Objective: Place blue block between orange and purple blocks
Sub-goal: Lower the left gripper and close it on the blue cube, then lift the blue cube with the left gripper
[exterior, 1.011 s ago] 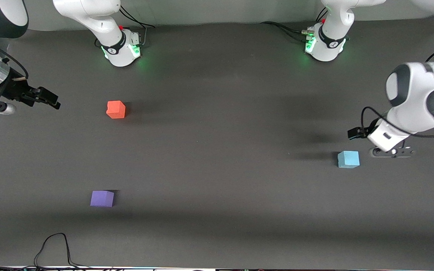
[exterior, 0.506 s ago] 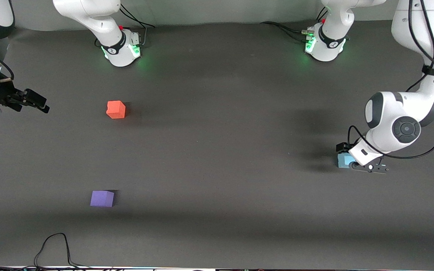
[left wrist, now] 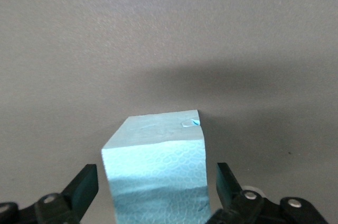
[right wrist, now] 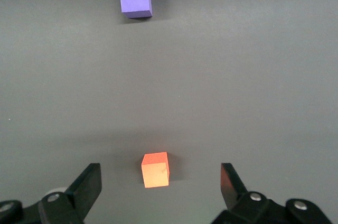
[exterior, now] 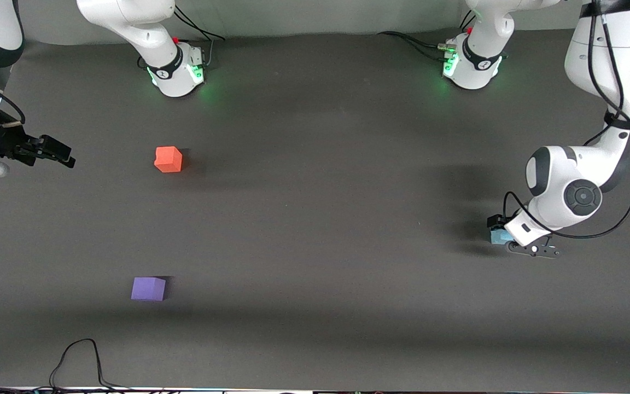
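The blue block (left wrist: 156,168) sits on the table at the left arm's end, between the spread fingers of the left gripper (left wrist: 156,192), not yet clamped. It looks light, matte and foam-like, so a gentle squeeze on its two flat side faces should hold. The right gripper (exterior: 47,149) waits, fingers apart, over the table near the orange block (exterior: 168,159)

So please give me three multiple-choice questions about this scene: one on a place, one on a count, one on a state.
1. Where is the left gripper?
A. over the orange block
B. down around the blue block
C. beside the purple block

2. How many blocks are on the table?
A. two
B. three
C. four

3. How do the left gripper's fingers stand?
A. open, one on each side of the blue block
B. shut tight on it
C. shut on nothing

Answers:
1 B, the left wrist view shows the block between the fingers.
2 B, orange block, purple block and blue.
3 A, gaps show on both sides.
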